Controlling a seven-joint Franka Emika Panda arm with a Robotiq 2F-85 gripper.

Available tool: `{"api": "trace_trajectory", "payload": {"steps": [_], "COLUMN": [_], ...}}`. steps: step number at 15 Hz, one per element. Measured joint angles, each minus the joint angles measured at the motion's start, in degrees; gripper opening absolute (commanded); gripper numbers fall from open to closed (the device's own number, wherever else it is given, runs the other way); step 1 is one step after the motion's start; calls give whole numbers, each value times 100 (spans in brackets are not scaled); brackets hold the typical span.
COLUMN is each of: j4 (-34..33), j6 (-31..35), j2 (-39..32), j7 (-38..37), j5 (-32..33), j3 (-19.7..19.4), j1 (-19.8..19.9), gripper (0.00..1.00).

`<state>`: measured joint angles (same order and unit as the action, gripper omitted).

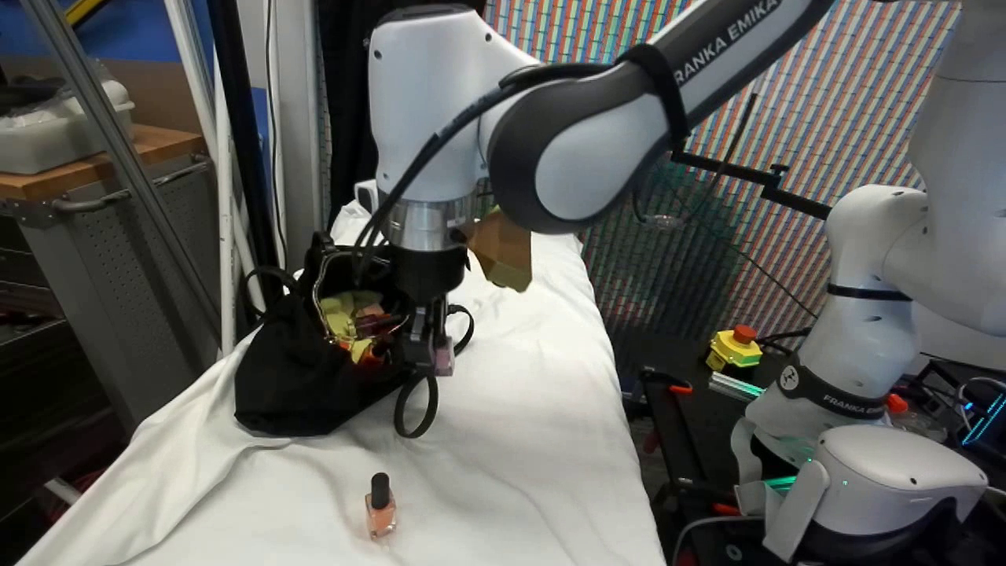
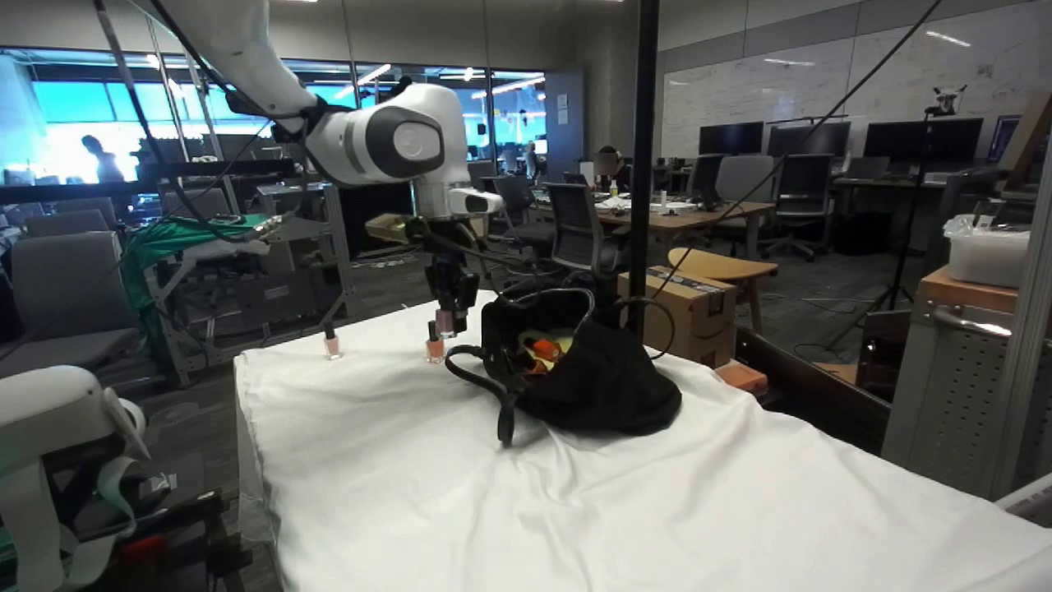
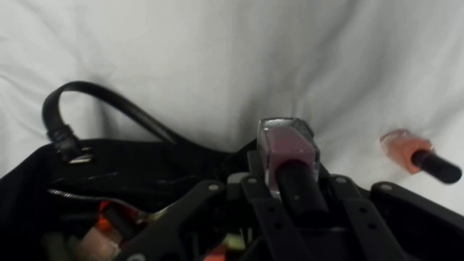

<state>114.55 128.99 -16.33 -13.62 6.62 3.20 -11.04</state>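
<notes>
Pinching the purple bottle (image 3: 290, 143), the tool (image 3: 293, 174) holds it near the bag (image 1: 299, 393), above the desk (image 1: 542, 464)! It should be light and stiff, its glass likely slick and breakable: flat sides or black cap (image 3: 302, 192) look the best hold. Count them: one purple bottle, one bag, two peach bottles (image 2: 435, 351) standing in an exterior view; the bag's contents (image 1: 357, 318), too jumbled to tally.

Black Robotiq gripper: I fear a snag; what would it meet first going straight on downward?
Probably the curved strap loop of the black fabric bag, under the gripper and its pink boxy bottle in an exterior view; depth is unclear, so white cloth could come first.
</notes>
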Motion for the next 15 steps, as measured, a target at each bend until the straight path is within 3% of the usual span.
{"api": "trace_trajectory", "payload": {"steps": [6, 11, 12, 13, 15], "j4": [-767, -1474, -1616, -1750, -1990], "j6": [196, 374, 374, 374, 371], "j2": [-182, -757, -881, -1003, -1224], "j7": [7, -4, -5, -9, -14], "j5": [92, 117, 117, 117, 117], "j3": [-280, -407, -418, -430, -449], "j1": [333, 402, 405, 406, 407], "gripper": [15, 17, 49, 65, 76]}}
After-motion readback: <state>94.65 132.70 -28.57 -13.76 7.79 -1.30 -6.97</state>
